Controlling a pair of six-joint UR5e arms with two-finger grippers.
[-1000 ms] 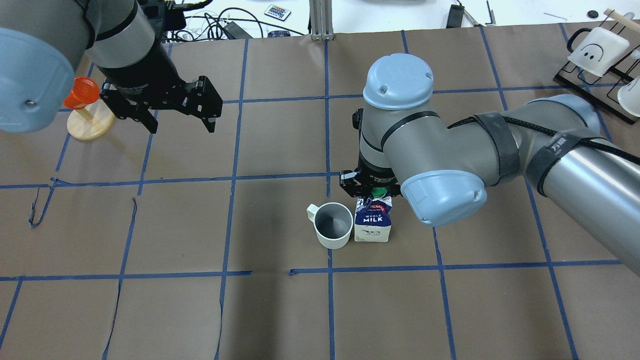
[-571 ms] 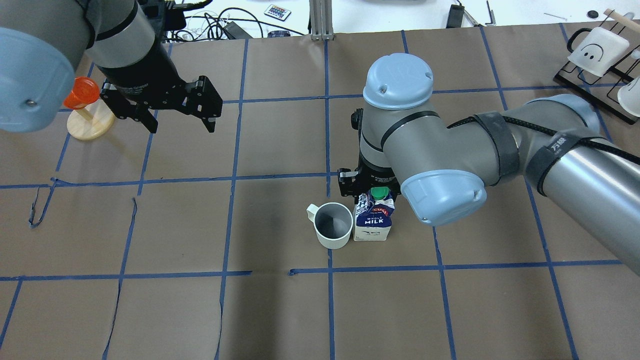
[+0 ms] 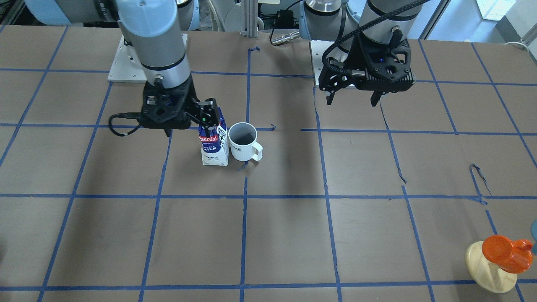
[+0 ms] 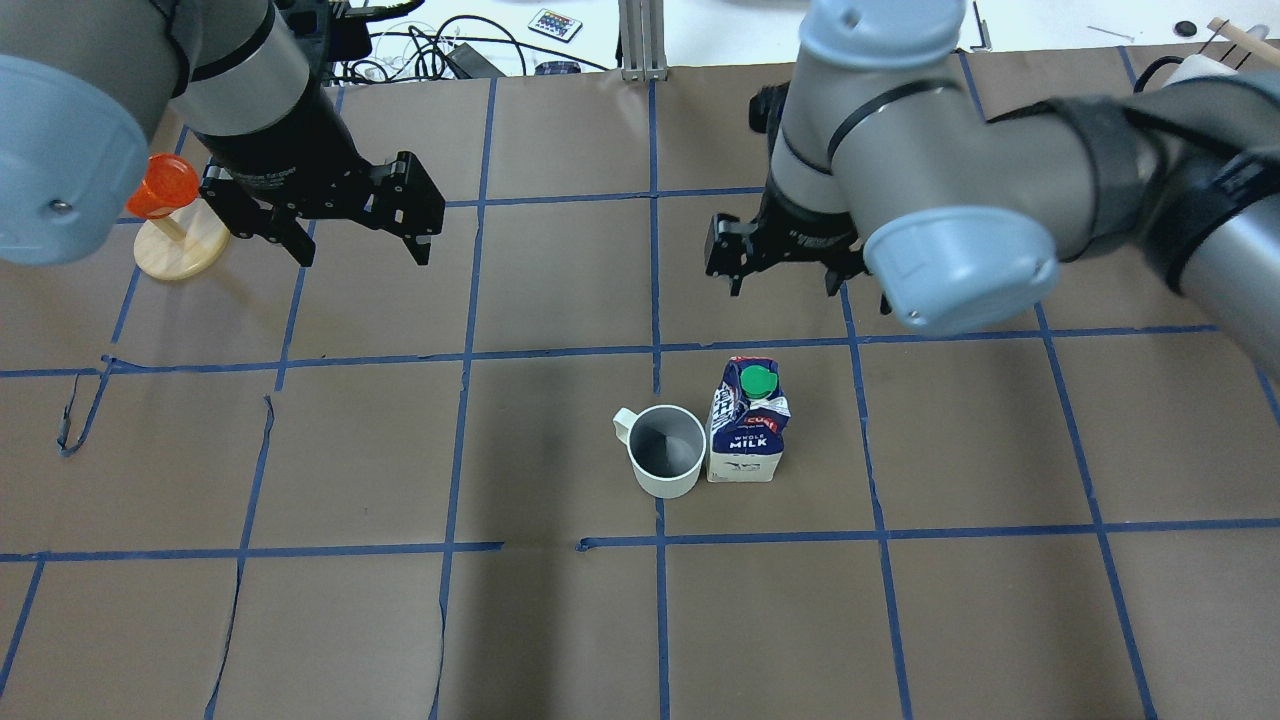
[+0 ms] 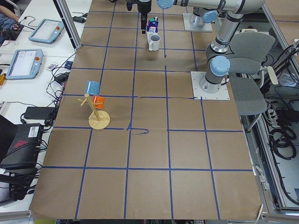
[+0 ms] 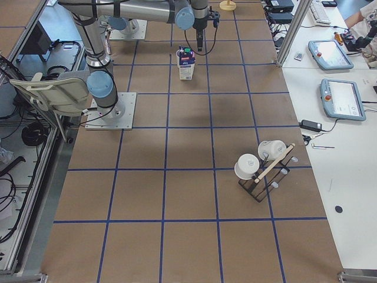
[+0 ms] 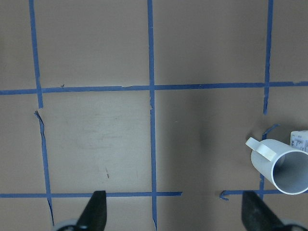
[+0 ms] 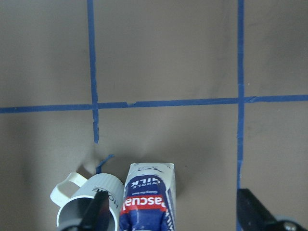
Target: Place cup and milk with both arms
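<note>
Brown-papered table [image 4: 560, 640], ruled into squares by blue tape [image 4: 300, 549], fills every view, with cables and tablets off its far edges.

Near its centre the cup [image 4: 665, 455] stands upright, handle toward 10 o'clock in the overhead view. The milk [image 4: 745, 430] stands upright at the cup's 3 o'clock, just beside it and perhaps touching (no view settles that).

Neither is held. The right gripper [image 4: 785, 288] hangs at the milk's 12 o'clock, fingers spread wide with nothing between them; its wrist view shows the carton low in frame, clear of both fingers. The left gripper [image 4: 363, 255] hovers toward the cup's 10 o'clock, well apart from it, fingers likewise spread and empty.

By the look of it, the placing itself is done: both things sit on the paper side by side. What seems left is only to draw the 2 arms back.

Room for that looks generous. The pair sits well apart from every table edge, with bare paper on all sides. A wooden stand [image 4: 180, 245] with an orange cup sits near the left gripper's 9 o'clock, the closest thing to mind on that side. A rack [image 6: 259, 171] of white mugs stands well off toward the table's right end. The right arm [image 4: 960, 170] has its bulk at the milk's 2 o'clock, above it.
</note>
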